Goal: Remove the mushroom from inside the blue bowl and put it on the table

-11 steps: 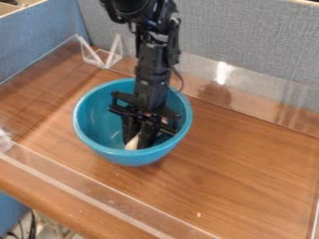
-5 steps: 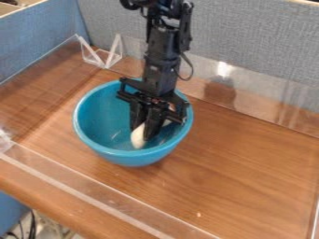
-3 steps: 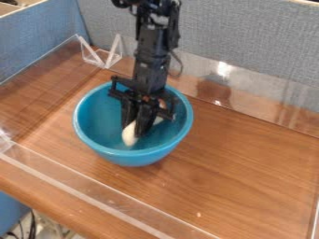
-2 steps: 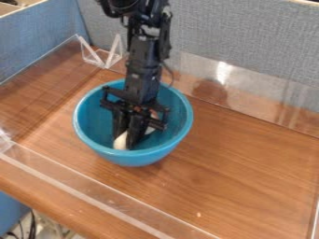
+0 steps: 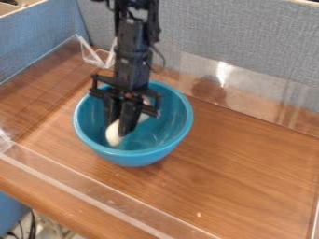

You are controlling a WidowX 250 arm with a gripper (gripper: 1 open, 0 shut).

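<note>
The blue bowl (image 5: 173,142) stands on the brown wooden table (image 5: 237,173), left of centre. My black gripper (image 5: 121,125) reaches almost straight down into the bowl's left half. It is shut on the mushroom (image 5: 115,133), whose cream-white stem shows between and below the fingers. The cap is partly hidden by the fingers. The mushroom hangs inside the bowl, below the rim and near the left wall.
Low clear acrylic walls run along the front edge (image 5: 88,203) and the back right edge (image 5: 268,93). A small clear stand (image 5: 95,51) sits at the back left. Grey-blue partitions rise behind the table. Bare wood lies right of and in front of the bowl.
The gripper has carried the mushroom leftward inside the bowl and lifted it slightly. The arm now leans over the bowl's left side. The bowl has stayed in place.
</note>
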